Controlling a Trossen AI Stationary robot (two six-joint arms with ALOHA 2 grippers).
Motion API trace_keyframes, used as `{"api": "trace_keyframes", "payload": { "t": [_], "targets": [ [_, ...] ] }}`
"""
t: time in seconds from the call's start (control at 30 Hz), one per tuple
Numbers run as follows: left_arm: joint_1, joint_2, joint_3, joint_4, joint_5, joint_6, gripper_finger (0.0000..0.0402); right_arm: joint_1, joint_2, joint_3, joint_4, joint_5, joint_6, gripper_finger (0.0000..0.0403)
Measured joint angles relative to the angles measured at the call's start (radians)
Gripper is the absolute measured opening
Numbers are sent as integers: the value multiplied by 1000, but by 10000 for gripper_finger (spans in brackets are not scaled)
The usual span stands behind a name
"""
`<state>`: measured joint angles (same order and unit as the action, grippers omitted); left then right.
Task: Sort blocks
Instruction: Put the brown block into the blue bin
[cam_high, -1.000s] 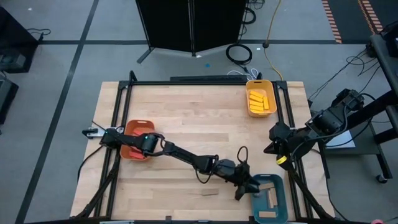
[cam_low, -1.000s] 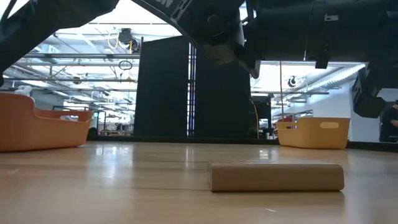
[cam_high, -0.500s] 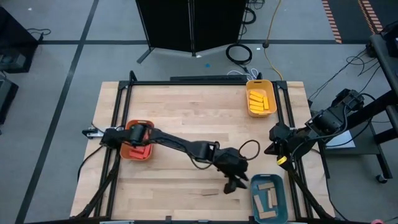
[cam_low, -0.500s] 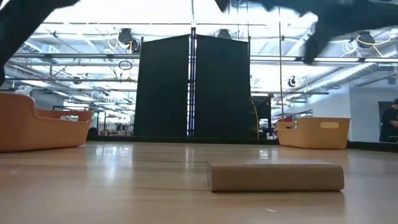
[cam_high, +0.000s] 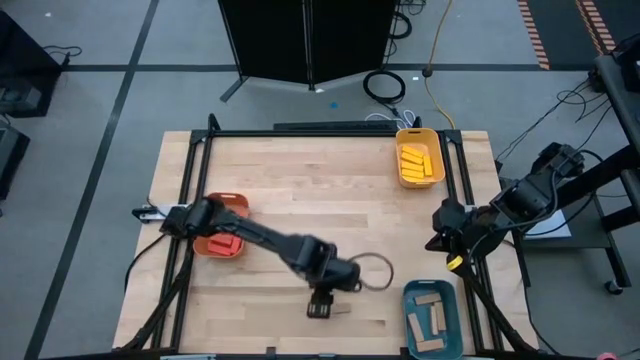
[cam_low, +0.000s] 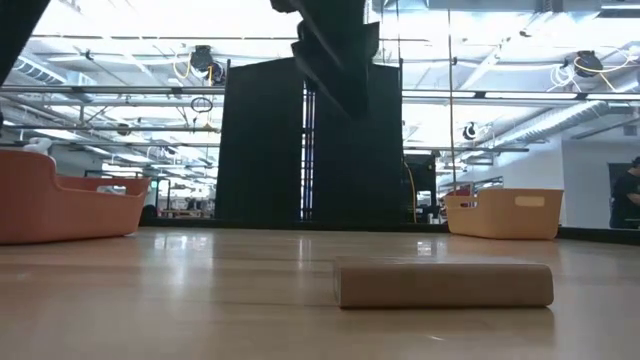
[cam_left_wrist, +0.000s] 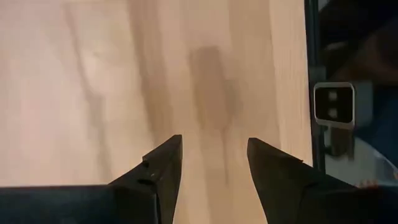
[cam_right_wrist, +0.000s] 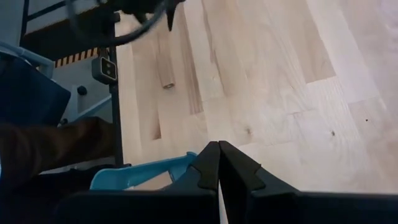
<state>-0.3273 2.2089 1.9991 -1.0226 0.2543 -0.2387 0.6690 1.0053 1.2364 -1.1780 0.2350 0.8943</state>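
We are looking at a robotics lab or industrial test hall. A wooden tabletop in a black frame stands on a grey floor with cables, under exposed ceiling trusses and a tall black cabinet.

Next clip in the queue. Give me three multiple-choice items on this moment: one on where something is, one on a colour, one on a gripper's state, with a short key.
1. Where is the loose tan block?
A. in the orange tray
B. on the bare table by the left gripper
C. in the yellow tray

2. What colour are the blocks in the yellow tray?
A. yellow
B. red
C. blue

3. How is the left gripper set?
A. shut on a block
B. shut, empty
C. open, empty

Key: 1 B, the high view shows it on the wood near the front edge. 2 A, yellow bars fill that tray. 3 C, its wrist view shows parted fingers with the block ahead.
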Motion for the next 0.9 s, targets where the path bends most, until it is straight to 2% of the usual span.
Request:
{"api": "trace_keyframes", "payload": {
  "t": [0.2, 0.4, 0.77, 0.9],
  "targets": [
    [-85, 4, -66, 157, -231, -154, 178, 27, 11, 0, 0, 0, -9, 0],
    [-140, 7, -137, 289, -342, -186, 178, 30, 11, 0, 0, -3, -24, 0],
    [-160, 17, -291, 493, -376, -385, 178, 30, 11, 0, -2, -28, -53, 0],
    [-164, 17, -323, 526, -377, -410, 178, 30, 11, 0, -16, -32, -54, 0]
  ]
}}
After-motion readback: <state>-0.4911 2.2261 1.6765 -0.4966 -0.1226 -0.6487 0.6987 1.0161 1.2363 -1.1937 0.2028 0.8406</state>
